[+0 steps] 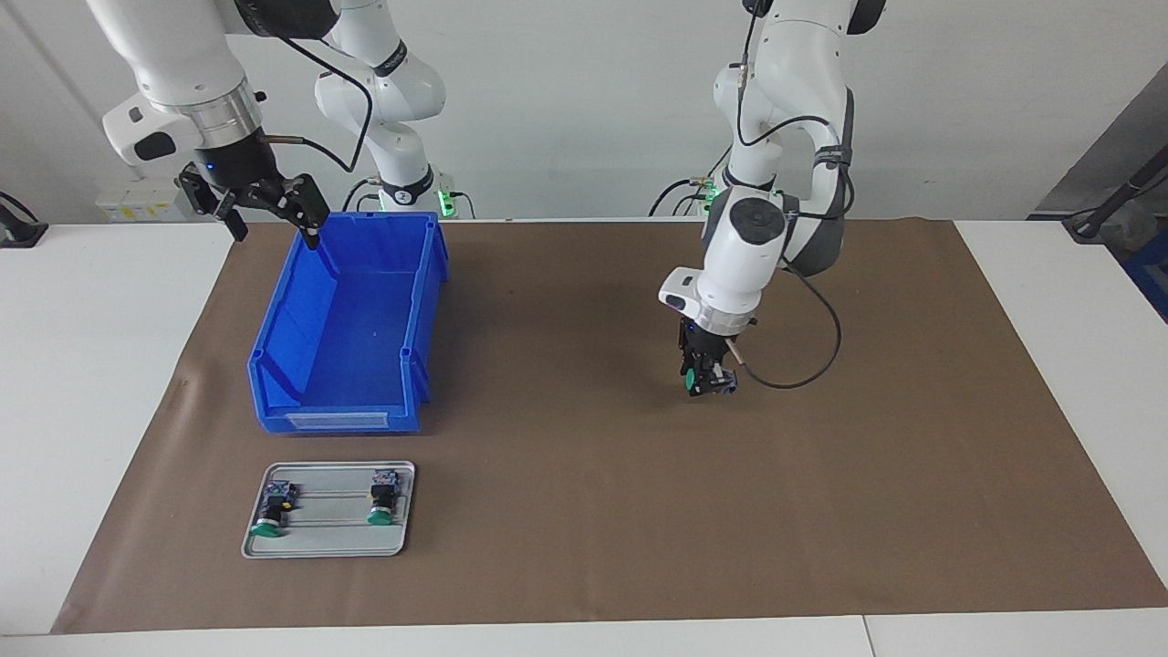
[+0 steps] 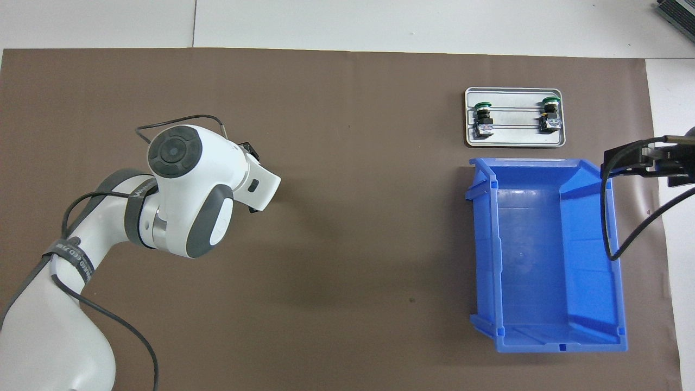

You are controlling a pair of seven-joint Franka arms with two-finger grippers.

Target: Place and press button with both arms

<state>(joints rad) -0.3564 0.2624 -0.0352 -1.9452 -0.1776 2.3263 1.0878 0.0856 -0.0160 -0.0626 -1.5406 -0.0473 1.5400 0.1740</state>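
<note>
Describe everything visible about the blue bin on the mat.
The blue bin is an open-topped storage box that looks like moulded plastic, with a lower cut-down front wall that carries a pale label strip. It is empty and stands upright on the brown mat, toward the right arm's end of the table. The metal tray lies just in front of it, apart from it. The right end effector hangs open high above its end nearest the tray, apparently not touching it.

Two buttons (image 1: pixel 274 508) (image 1: pixel 383 497) lie side by side on a tray (image 1: pixel 328 547) (farther from the robots than the bin (image 1: pixel 347 347)); both on the mat (image 1: pixel 593 511), toward the right arm's end.
</note>
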